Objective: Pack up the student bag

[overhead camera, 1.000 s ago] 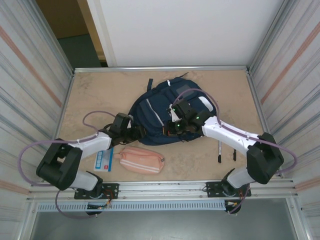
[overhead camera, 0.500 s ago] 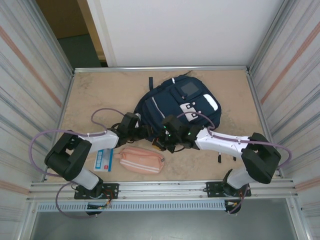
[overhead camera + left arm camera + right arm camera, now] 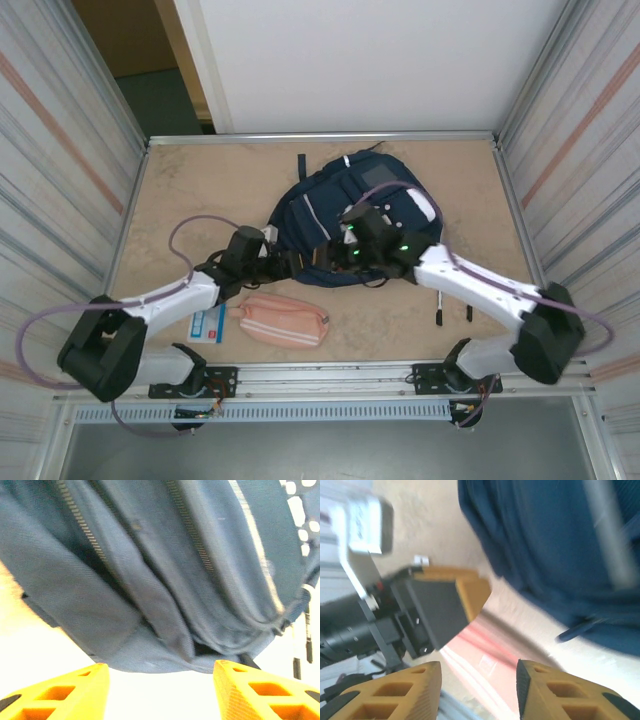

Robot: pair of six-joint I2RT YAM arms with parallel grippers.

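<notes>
Bag (image 3: 330, 195) is laid flat at mid-counter (image 3: 200, 190) | left gripper (image 3: 160, 672) is shown apart, empty, at bag's near edge | right gripper (image 3: 479, 672) is shown apart, empty, beside it | pouch (image 3: 285, 320) is placed just in front

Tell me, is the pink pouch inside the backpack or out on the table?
Out. The pink pouch lies on the table, just on the near side of the backpack.
</notes>
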